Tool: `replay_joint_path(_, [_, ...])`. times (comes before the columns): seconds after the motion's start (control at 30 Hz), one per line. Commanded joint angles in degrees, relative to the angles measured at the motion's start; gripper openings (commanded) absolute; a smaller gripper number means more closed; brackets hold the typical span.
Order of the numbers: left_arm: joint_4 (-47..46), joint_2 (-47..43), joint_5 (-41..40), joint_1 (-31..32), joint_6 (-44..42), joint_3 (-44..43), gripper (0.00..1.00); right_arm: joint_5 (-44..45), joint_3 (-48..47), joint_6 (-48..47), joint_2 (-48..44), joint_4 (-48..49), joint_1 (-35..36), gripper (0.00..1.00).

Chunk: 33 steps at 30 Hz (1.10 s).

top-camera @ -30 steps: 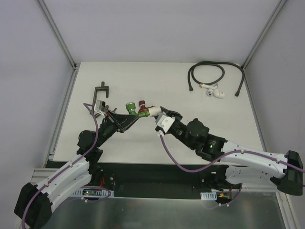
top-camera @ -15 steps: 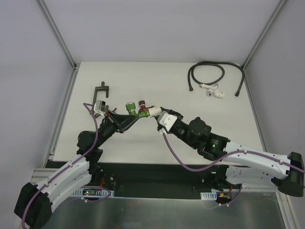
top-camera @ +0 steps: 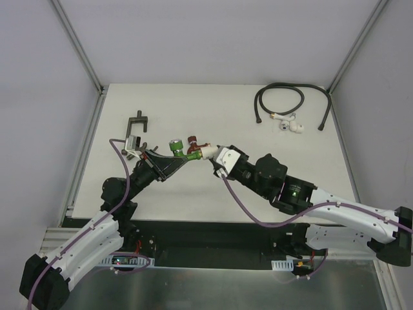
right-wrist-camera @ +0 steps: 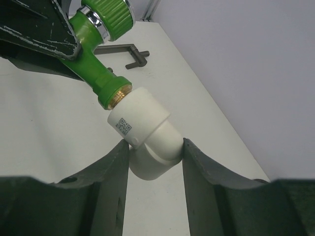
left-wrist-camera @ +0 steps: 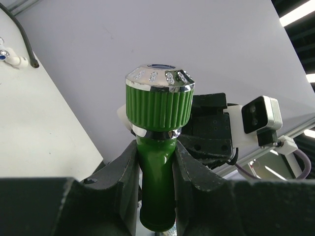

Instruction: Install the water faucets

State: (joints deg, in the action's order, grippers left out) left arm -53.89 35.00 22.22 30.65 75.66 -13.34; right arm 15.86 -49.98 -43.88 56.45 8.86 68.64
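The bright green faucet (top-camera: 175, 148) is held above the table by my left gripper (top-camera: 173, 158), which is shut on its body (left-wrist-camera: 157, 177) below the ribbed, silver-capped knob. Its brass-coloured end sits in a white elbow fitting (right-wrist-camera: 147, 132), and my right gripper (right-wrist-camera: 155, 150) is shut on that fitting. In the top view the fitting (top-camera: 208, 152) is between the two grippers, with my right gripper (top-camera: 216, 157) just right of it. The dark red faucet (top-camera: 192, 140) is right behind the joint; I cannot tell whether it touches it.
A black hose (top-camera: 279, 97) and a white faucet lie at the back right. A dark metal bracket (top-camera: 137, 119) lies at the back left. The bracket also shows in the right wrist view (right-wrist-camera: 125, 51).
The right arm has shifted and its wrist has turned a little. The left arm has moved slightly. Both grippers keep their holds, and faucet and fitting stay joined.
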Motion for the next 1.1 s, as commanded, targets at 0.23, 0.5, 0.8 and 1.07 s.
replay_joint_path(0.23, [1.4, -0.2, 7.5, 0.2, -11.4, -5.5, 0.0, -7.1, -12.4, 7.1, 1.0, -12.7, -1.1, 0.01])
replay_joint_path(0.5, [5.0, -0.2, 12.8, 0.2, -20.9, -8.5, 0.0, -11.8, -19.6, 10.8, 3.0, -22.6, -3.2, 0.01])
replay_joint_path(0.8, [10.8, -2.3, 19.4, 0.3, -33.7, -10.5, 0.0, -19.0, -23.4, 15.3, 4.5, -28.3, -7.1, 0.02])
replay_joint_path(1.07, [15.5, -3.5, 25.8, 0.8, -47.6, -11.7, 0.0, -24.8, -25.3, 19.7, 6.0, -30.8, -10.8, 0.02])
